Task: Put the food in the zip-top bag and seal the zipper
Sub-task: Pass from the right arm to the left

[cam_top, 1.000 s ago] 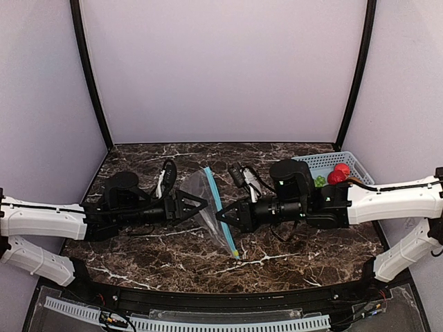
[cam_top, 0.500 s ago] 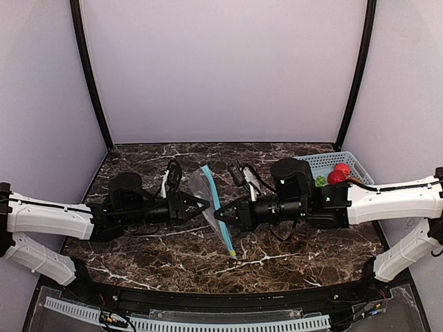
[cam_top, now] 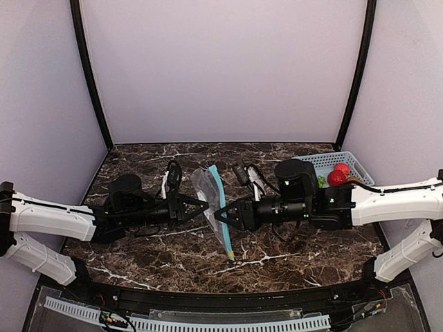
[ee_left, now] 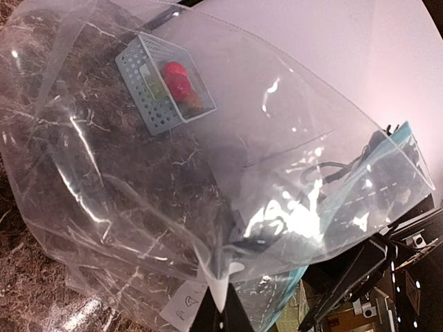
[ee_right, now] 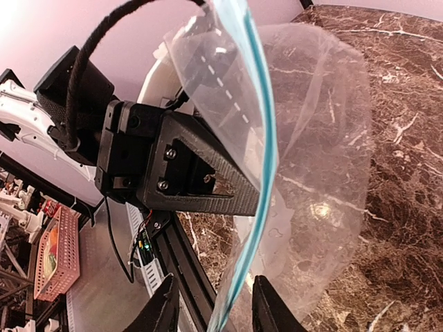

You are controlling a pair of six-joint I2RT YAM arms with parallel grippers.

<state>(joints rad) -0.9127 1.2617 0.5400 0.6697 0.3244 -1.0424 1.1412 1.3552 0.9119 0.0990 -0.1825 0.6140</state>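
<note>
Left fingers (ee_left: 204, 321) closed onto one zip-top bag (ee_left: 208, 138); right fingers (ee_right: 266, 308) opened; two red fruits (cam_top: 338, 173) in basket (cam_top: 357, 160).

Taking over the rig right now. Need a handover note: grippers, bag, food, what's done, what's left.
Left gripper: shut, pinching the clear plastic of the zip-top bag and holding it up between the two arms.
Right gripper: open, with a finger on either side of the teal zipper, not clamping it.
Food: sits in the light-blue basket at the far right; none is in the bag.
Done: bag picked up and held.
Left: open the mouth, load every piece, seal the zipper.
</note>
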